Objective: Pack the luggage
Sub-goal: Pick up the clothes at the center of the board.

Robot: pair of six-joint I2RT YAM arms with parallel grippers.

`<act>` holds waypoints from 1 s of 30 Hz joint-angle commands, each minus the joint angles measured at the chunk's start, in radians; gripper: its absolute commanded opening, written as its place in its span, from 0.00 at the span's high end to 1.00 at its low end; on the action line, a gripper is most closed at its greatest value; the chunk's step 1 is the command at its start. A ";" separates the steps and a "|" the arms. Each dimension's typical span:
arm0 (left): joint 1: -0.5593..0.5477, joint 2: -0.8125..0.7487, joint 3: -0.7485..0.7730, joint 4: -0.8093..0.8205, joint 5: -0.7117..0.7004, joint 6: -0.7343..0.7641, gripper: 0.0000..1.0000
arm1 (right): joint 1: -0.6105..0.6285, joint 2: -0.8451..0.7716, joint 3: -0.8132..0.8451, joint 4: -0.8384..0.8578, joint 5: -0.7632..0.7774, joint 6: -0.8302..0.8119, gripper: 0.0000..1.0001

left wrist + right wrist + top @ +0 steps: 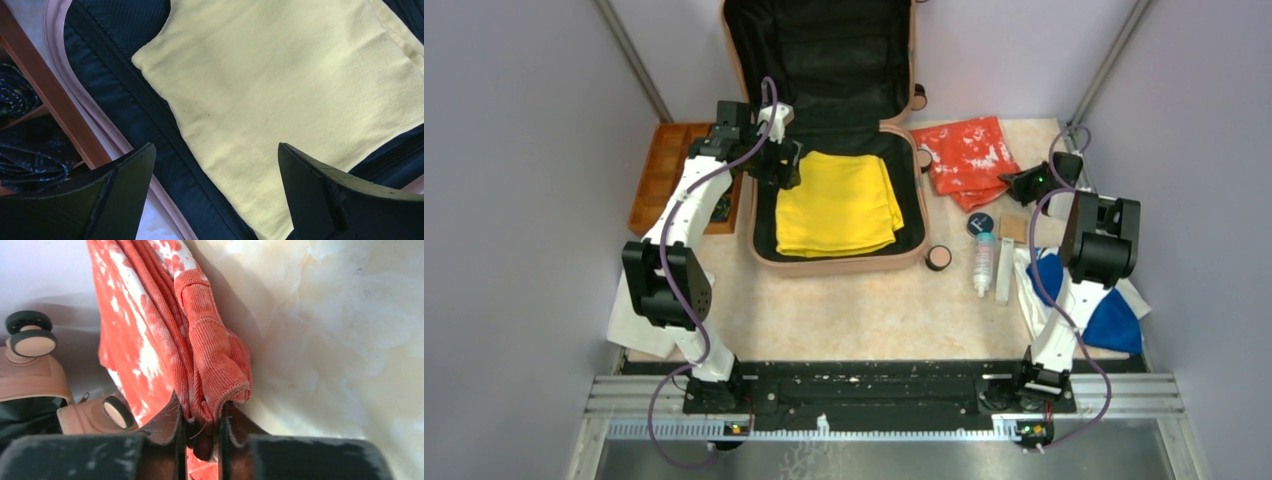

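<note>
The luggage (844,266) lies open at the 12 o'clock end of the table (864,310). It is a smooth peach-pink shell with rounded corners, lined in black mesh-like fabric, and its lid is propped upright, cut off by the top edge of the overhead view. A folded yellow cloth (839,205) of soft, fine weave fills the lower half.

The left gripper (215,150) hangs over the cloth's 9 o'clock edge, its fingers spread wide and nothing between them. At the case's 9 o'clock is an orange compartmented tray (664,165); the dark patterned things in it are hard to make out.

At the case's 3 o'clock lies a ribbed red-and-white cloth (969,155). The right gripper (202,412) is pinched narrowly on its thick folded hem, which bunches between the fingers. Two pink-and-black wheels (32,342) show at 9 o'clock in the wrist view.

Toward 5 o'clock, a clear bottle (984,262) lies on its side, and the right arm partly hides a blue cloth (1114,320).
</note>
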 commanded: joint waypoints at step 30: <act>0.004 -0.036 0.051 -0.011 -0.131 -0.055 0.02 | 0.315 -0.368 0.828 -0.481 -0.089 -0.160 1.00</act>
